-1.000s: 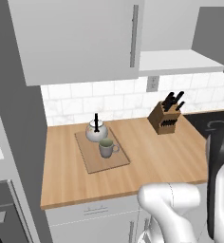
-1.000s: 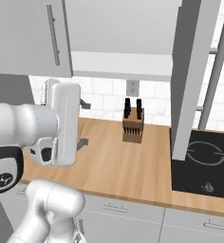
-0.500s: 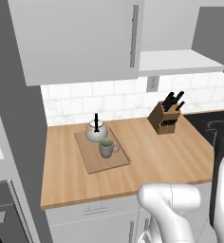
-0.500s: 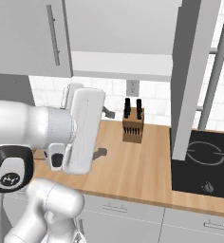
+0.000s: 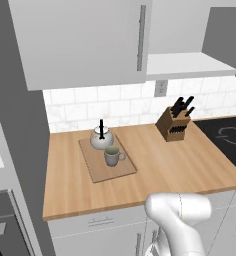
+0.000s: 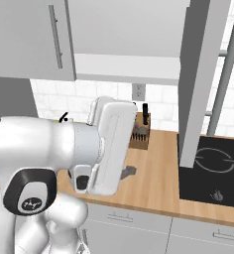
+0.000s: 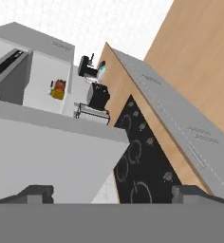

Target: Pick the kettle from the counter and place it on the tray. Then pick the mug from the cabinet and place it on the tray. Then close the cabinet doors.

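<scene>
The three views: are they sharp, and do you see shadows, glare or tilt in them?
Left base view: sharp and evenly lit, no glare; the kettle and mug on the tray cast barely any shadow. Right base view: the arm stands close to the camera and hides much of the counter. Hand view: strongly rolled, so the counter edge runs diagonally; the claw tips stand wide apart.

Bright, even rendered light — no glare; faint soft shadows, edges slightly soft, hand view steeply tilted
</scene>
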{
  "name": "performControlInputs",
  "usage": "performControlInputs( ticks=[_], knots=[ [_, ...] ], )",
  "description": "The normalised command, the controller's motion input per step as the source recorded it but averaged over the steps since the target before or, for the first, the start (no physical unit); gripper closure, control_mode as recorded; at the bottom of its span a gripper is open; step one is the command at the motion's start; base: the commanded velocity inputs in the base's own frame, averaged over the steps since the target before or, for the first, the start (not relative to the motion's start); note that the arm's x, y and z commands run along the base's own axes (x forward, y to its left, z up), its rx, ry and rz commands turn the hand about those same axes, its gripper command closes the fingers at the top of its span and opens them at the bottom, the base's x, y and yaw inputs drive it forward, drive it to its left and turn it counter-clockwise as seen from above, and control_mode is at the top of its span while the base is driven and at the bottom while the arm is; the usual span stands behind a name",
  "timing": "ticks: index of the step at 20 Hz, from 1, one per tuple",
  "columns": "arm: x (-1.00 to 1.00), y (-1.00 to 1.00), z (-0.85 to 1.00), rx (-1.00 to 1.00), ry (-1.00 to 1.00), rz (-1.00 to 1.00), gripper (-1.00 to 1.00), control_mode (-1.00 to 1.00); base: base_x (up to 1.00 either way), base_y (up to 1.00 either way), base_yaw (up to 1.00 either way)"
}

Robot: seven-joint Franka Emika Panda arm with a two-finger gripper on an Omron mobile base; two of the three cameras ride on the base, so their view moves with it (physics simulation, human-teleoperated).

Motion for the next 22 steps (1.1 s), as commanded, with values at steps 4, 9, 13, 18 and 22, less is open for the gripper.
performControlInputs(
  ticks=[4, 9, 13, 18, 22],
  knots=[
    [-0.24, -0.56, 0.01, -0.01, -0.05, 0.00, -1.00, -1.00, 0.00, 0.00, 0.00],
    [-0.25, -0.52, 0.07, 0.00, 0.00, 0.00, -1.00, -1.00, 0.00, 0.00, 0.00],
    [-0.32, -0.40, 0.00, -0.03, -0.03, 0.00, -1.00, -1.00, 0.00, 0.00, 0.00],
    [-0.08, -0.49, 0.08, -0.01, 0.00, 0.00, -1.00, -1.00, 0.00, 0.00, 0.00],
    [0.02, -0.44, 0.12, 0.00, 0.00, 0.00, -1.00, -1.00, 0.00, 0.00, 0.00]
  ],
)
